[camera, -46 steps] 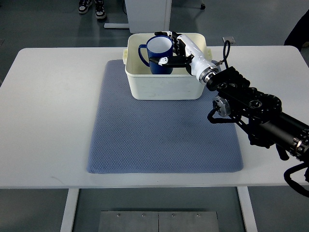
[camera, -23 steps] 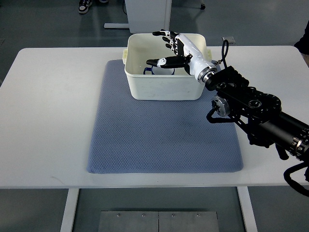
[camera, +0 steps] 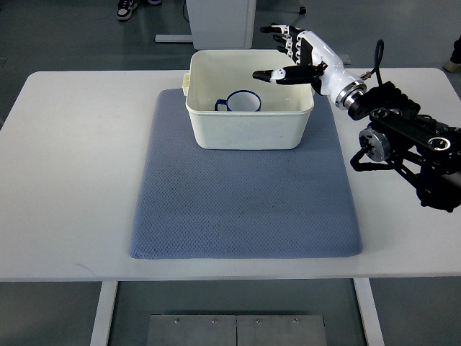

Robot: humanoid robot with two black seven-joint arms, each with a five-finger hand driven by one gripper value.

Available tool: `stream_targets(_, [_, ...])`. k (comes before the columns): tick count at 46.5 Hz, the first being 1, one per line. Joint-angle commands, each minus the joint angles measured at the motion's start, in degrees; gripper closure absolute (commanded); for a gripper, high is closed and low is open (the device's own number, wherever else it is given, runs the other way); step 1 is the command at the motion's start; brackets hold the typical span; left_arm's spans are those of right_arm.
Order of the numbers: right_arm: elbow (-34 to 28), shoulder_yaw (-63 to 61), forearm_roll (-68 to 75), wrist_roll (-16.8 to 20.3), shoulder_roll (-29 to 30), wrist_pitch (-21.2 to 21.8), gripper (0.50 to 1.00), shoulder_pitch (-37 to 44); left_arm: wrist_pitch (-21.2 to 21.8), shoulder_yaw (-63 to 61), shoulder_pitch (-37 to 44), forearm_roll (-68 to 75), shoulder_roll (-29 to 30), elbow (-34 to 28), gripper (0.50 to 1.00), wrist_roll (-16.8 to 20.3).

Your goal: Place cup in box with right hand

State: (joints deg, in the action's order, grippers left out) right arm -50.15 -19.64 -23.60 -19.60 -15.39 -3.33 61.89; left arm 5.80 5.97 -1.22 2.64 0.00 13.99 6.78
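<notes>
A blue cup [camera: 239,102] with a white inside stands upright inside the white box [camera: 248,134], its handle to the left. The box sits at the far edge of the blue-grey mat [camera: 245,202]. My right hand [camera: 282,55] is open and empty, fingers spread, above the box's far right corner and clear of the cup. Its black arm [camera: 403,137] comes in from the right edge. The left arm is out of view.
The white table [camera: 72,158] carries the mat and box. A white cabinet base [camera: 220,21] stands beyond the table's far edge. A person's shoes [camera: 137,9] show on the floor at the top left.
My right hand let go of the cup, which now stands in the box. The hand has lifted and pulled back to the right, out of the box.
</notes>
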Motion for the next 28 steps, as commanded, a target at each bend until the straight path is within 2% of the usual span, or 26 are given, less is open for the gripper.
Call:
stream_targets(1, [-1.9,-0.6,0.8,0.0,-3.0,0.0,0.502,-0.6,0.0,0.0,0.0,0.0,0.0,0.1,0.500,0.0])
stream_targets(14, [-8.1,-10.8,0.8,3.0,-9.8,0.5,0.502,-9.9,0.0,0.0,0.0,0.0,0.0,0.0,0.500,0.0])
stream_targets(28, [-10.8,-19.6,0.1,3.9,-11.6,0.8,0.502,-20.0,0.0,0.0,0.0,0.0,0.0,0.0,0.500,0.0])
